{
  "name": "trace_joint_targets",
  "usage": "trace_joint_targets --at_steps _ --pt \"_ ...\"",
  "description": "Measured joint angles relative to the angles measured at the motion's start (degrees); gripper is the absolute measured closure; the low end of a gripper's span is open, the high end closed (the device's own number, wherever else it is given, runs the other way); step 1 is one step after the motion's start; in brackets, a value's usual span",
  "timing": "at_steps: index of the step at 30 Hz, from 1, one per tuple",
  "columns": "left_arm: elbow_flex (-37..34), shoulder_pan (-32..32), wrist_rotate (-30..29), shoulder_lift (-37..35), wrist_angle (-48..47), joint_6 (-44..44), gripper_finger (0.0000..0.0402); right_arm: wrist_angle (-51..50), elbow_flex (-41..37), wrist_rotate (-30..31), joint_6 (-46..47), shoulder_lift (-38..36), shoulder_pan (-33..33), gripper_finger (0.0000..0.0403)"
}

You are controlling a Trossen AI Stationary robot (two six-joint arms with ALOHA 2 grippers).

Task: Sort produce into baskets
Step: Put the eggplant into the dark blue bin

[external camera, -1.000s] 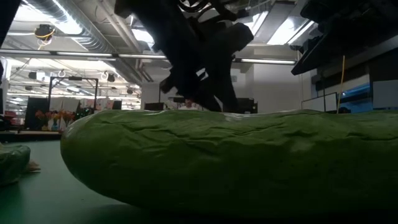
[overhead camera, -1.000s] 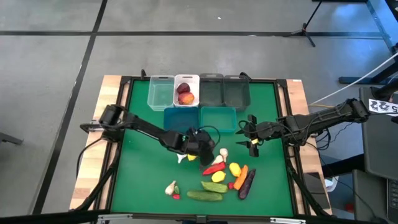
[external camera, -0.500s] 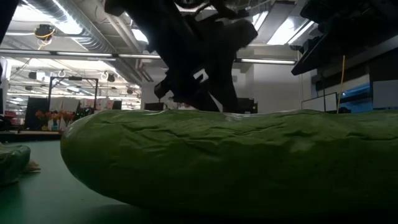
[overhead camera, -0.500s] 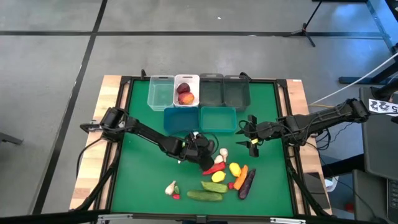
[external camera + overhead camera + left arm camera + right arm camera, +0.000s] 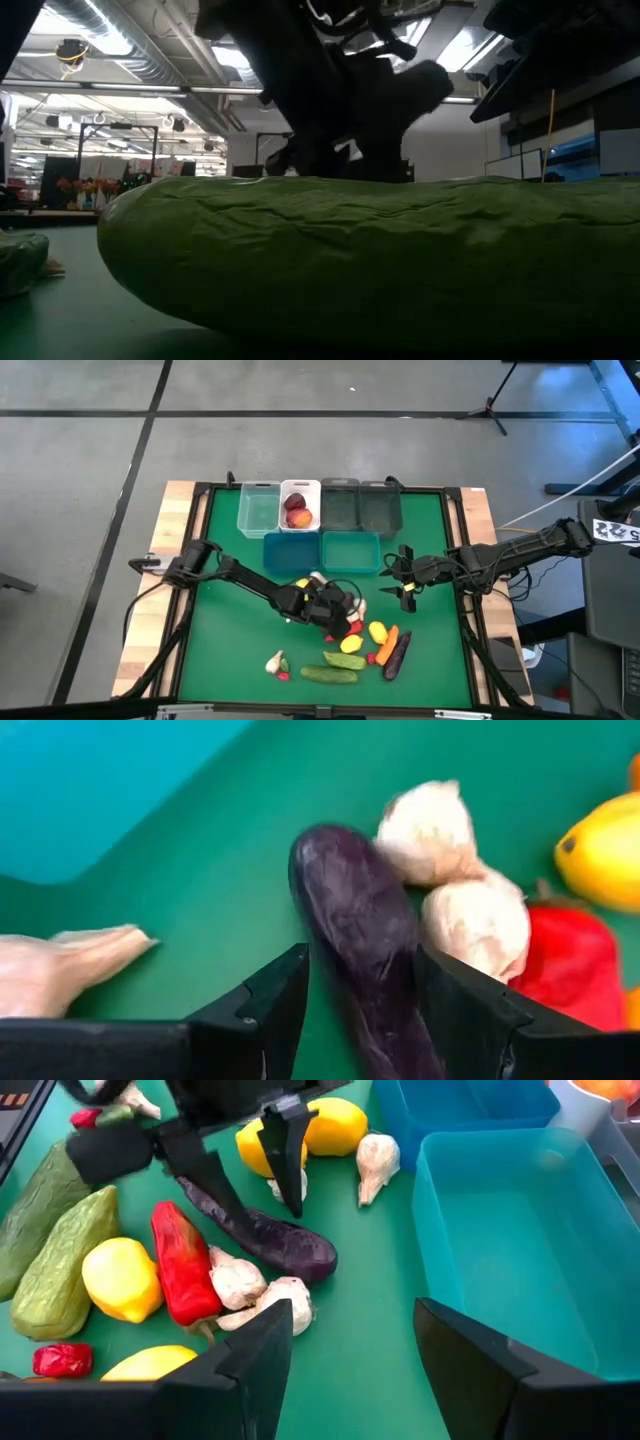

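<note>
While hanging low over the pile of produce near the middle of the table, straddles a dark purple eggplant with the left claw: one finger on each side, set narrowly apart, a strip of green showing between one finger and the skin, so not clamped.

By count:
- Six baskets in two rows at the far side. Back row: clear, white, then two smoky grey. In front: blue and teal.
- Two red peaches, both in the white basket.
- Two eggplants: the straddled one and a second eggplant at the pile's right edge.
- Four lemons, two of them on the near side of the pile and two behind the left claw.
- Two cucumbers, side by side at the pile's near edge.
- One long red pepper, between a lemon and the garlic.
- One carrot, just beside the second eggplant.
- At least four garlic bulbs, two of them touching the straddled eggplant's side.

Right of the teal basket, hovers the right claw, spread wide and holding nothing, well apart from the straddled eggplant.
</note>
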Motion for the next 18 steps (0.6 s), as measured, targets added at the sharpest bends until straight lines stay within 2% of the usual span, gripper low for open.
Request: trace_joint_targets --at_steps 11,15,18 --pt "1.0 0.2 4.6 0.4 -2.3 -0.4 0.0224 -0.2 -0.1 -0.1 0.0 0.0 0.0 0.0194" --pt "1.0 0.8 8.5 0.3 -2.2 1.0 0.0227 -0.2 -0.1 -0.1 -0.2 0.0 0.0 0.0194" --pt "1.1 1.2 11.2 0.3 -2.0 2.2 0.0244 -0.2 -0.1 -0.1 -0.2 0.0 0.0 0.0194"
